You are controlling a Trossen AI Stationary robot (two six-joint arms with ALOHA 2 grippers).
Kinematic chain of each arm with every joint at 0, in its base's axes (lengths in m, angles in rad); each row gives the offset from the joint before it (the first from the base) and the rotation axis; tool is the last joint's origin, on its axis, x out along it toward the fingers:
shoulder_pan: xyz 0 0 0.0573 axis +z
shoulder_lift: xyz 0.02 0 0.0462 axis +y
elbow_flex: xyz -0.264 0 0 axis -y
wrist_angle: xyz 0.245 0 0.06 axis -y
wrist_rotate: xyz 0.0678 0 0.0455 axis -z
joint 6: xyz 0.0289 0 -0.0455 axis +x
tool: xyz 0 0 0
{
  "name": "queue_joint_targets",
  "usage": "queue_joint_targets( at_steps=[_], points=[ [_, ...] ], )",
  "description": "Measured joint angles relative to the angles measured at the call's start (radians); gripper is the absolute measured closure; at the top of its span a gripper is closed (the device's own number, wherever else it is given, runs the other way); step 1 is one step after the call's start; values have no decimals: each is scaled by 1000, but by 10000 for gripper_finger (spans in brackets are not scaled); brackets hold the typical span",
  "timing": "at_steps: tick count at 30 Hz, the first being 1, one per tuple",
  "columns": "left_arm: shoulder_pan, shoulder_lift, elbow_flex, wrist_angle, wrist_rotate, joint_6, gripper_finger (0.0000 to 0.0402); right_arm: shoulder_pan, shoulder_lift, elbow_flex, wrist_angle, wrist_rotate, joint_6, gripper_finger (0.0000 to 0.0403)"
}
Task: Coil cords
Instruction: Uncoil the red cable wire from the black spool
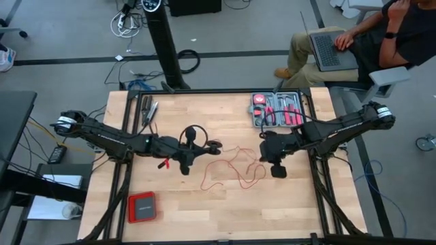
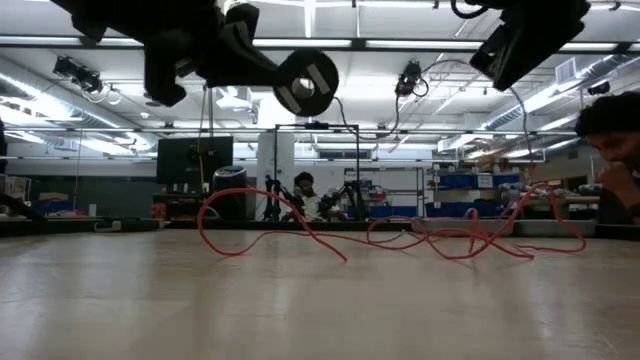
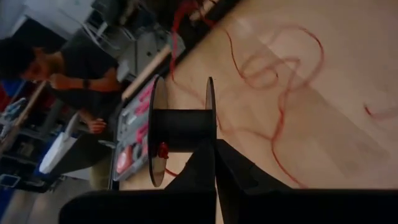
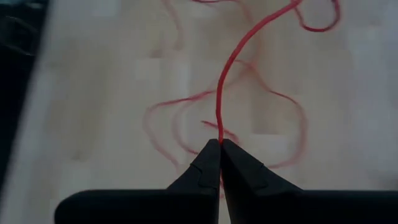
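The thin red cord (image 1: 235, 167) lies in loose loops on the wooden table (image 1: 204, 211) between my two arms. In the low view the cord (image 2: 440, 240) sprawls along the tabletop. A black spool (image 3: 180, 129) with two round flanges hangs above the table in my left gripper (image 3: 216, 163), which is shut on it left of the loops. A short red bit (image 3: 163, 150) shows at the spool's core. My right gripper (image 4: 219, 144) is shut on the cord at the right end of the loops. My left gripper pinches the rim of one spool flange (image 3: 211, 138) between its two fingers, coming nearly level from the table's left. The spool (image 2: 305, 82) is lifted clear of the table, its core lying level. My right gripper pinches one strand of the cord (image 4: 219, 132) between its fingertips, slanting down from the table's right. The strand runs straight away from the tips, then curves down to the slack loops (image 4: 186, 121) on the table.
A grey tool tray (image 1: 276, 109) stands at the far right of the table and a flat red box (image 1: 142, 207) at the near left. Hand tools (image 1: 148, 110) lie at the far left. A seated person with a laptop (image 1: 327, 51) is beyond the far right corner.
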Motion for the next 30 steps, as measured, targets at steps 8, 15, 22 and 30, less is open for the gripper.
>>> queue_joint_targets(
  at_steps=[8,15,22,30],
  points=[
    [-32,0,0,-147,-19,85,401,43,-26,0,147,-275,-18,393],
    [-50,0,0,-190,-60,94,401,67,-72,0,264,-354,-96,393],
    [-55,0,0,-186,-61,86,401,65,-119,0,248,-243,-100,395],
    [-55,0,0,-139,-60,32,401,51,-120,0,69,44,55,395]
  ],
)
